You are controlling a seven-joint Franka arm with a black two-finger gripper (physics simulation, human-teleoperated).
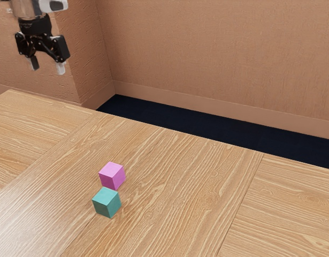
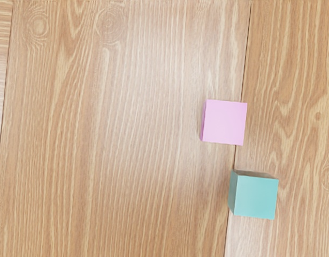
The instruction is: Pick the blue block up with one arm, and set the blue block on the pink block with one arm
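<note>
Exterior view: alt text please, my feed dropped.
An open gripper hangs high at the exterior view's upper left, well above a wooden table. On it, a pink block sits just behind a teal block, close together.

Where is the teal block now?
In the exterior view, the teal block lies on the table, lower left of centre, just nearer the camera than the pink block, close but not touching.

The exterior camera sits off to the side and above the light wooden table (image 1: 207,176). It looks down across the boards toward the tan wall (image 1: 234,48), with the black two-finger gripper (image 1: 46,66) high at the exterior view's upper left. The wrist camera faces straight down at the tabletop from well above. Both views take in the small pink cube (image 1: 112,175) and the small teal-blue cube (image 1: 106,202), which lie just beside each other.
</note>
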